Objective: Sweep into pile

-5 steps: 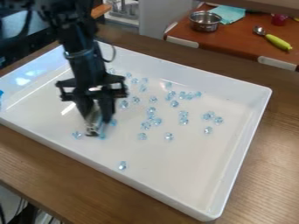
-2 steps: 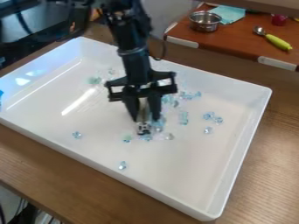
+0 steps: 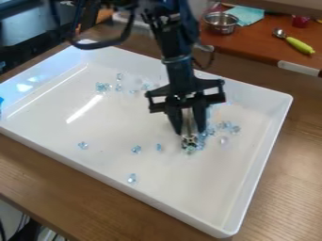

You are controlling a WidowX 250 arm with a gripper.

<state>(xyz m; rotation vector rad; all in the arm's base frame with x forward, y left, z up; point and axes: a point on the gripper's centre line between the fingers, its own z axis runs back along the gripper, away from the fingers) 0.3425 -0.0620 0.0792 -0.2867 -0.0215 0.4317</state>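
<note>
Jaws of the gripper [image 3: 190,132] seem pinched on a pale, slim tool [image 3: 189,140], its foot down at the tray [image 3: 189,193]. They have travelled rightward in the view, and beads [image 3: 201,142] once scattered across the middle have gone with them. Some now crowd against the tool's foot and just to its right, close to a few that have hardly moved there, so a pile looks to be starting.

It is far from done, I'd judge. Strays [image 3: 136,149] lie left of the jaws, some well apart, and another loose group sits behind and to the left. Those likely need fresh strokes, and a quick one could scatter what is gathered.

Beneath the tray runs a wooden table [image 3: 277,188]. Beyond the jaws, to the right, a red-brown counter [image 3: 252,47] holds a metal pot [image 3: 221,23], a turquoise cloth [image 3: 246,15], a green-handled spoon [image 3: 299,44] and a red cup [image 3: 301,20].
</note>
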